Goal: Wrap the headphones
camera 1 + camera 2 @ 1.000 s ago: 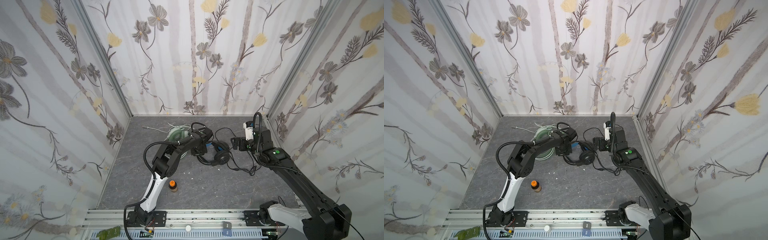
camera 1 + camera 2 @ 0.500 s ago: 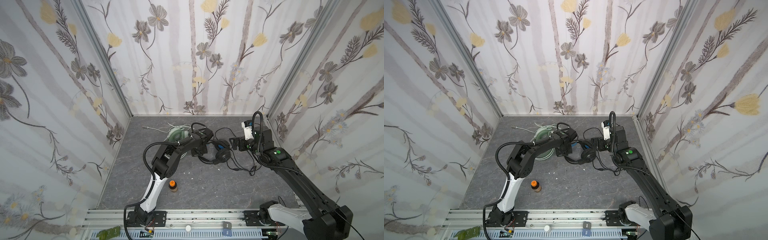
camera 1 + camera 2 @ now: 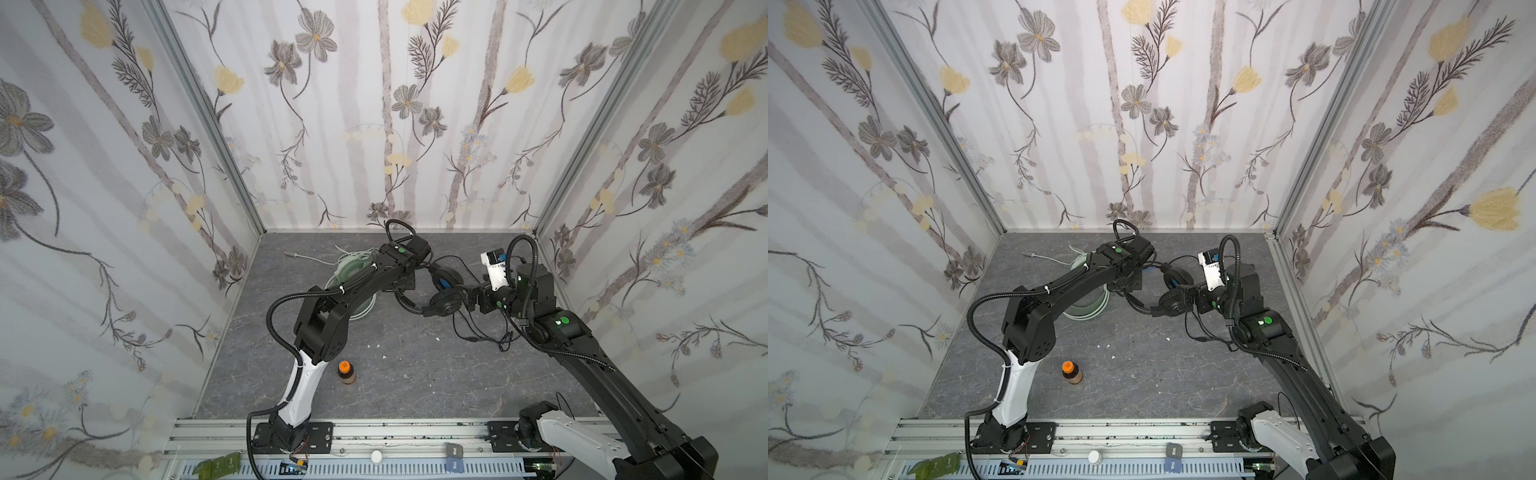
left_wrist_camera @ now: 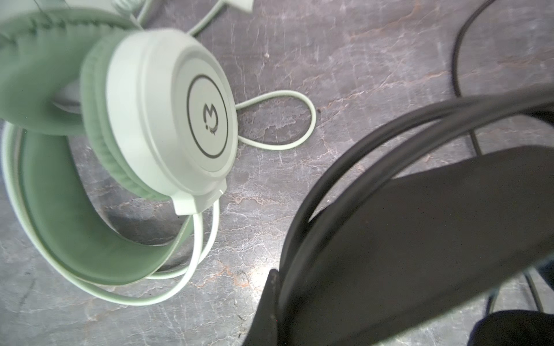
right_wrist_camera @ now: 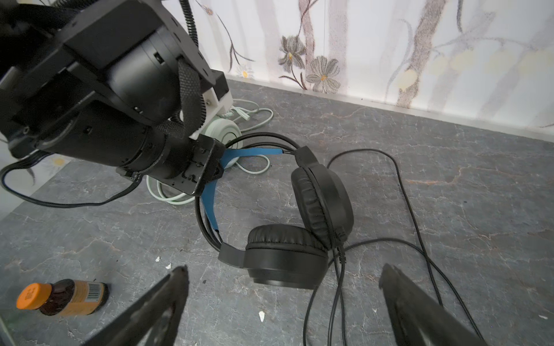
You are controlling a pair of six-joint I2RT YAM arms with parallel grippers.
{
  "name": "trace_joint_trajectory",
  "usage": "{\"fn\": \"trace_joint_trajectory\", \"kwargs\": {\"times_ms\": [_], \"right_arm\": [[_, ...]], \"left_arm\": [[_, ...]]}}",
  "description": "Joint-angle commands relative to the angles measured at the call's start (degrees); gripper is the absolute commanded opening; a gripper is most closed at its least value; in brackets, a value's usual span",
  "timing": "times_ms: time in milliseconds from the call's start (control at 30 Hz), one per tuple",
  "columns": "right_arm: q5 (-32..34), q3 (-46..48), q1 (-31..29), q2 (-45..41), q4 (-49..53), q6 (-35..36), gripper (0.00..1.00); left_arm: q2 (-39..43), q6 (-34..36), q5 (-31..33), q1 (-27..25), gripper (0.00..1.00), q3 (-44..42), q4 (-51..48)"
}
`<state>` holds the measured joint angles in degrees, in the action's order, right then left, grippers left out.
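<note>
Headphones in black plastic with a blue inner headband point(image 5: 320, 206) are being lifted by the headband mid-table over the grey marbled tabletop point(image 5: 464, 185), ear cups tilted, black cable point(image 5: 405, 194) looping loose alongside. The left gripper point(image 5: 214, 172) is pinched tight on their headband. The right gripper point(image 3: 468, 297) hovers just beside the lower ear cup, jaws spread wide and apart from it, while mint-green headphones point(image 4: 168, 113) lie just beyond the left gripper.

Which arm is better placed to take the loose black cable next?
Probably right: the right end effector is open beside the black cable, while the left end effector is shut on the black headphones.
</note>
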<state>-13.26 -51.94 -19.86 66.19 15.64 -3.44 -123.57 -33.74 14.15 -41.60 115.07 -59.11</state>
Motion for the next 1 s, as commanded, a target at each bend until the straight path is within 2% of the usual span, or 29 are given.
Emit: {"fn": "trace_joint_trajectory", "kwargs": {"times_ms": [0,133,333,633,967], "right_arm": [[-1.9,-0.6,0.0,-0.9,-2.8,0.6,1.0],[-6.8,4.1,0.0,-6.1,-8.3,0.2,1.0],[-8.7,7.3,0.0,-12.1,-10.8,1.4,1.0],[-8.5,8.6,0.0,-14.2,-11.5,0.3,1.0],[-12.9,12.3,0.0,-17.5,-14.5,0.2,1.0]], "left_arm": [[1.3,3.7,3.7,-0.6,0.0,3.0,-3.0],[2.4,7.6,7.6,-0.8,0.0,5.5,-5.1],[6.6,13.9,11.8,-0.7,0.0,6.7,-4.2],[12.1,20.5,7.3,-0.8,0.0,5.8,-0.6],[17.7,24.0,7.7,-0.8,0.0,5.8,0.4]]}}
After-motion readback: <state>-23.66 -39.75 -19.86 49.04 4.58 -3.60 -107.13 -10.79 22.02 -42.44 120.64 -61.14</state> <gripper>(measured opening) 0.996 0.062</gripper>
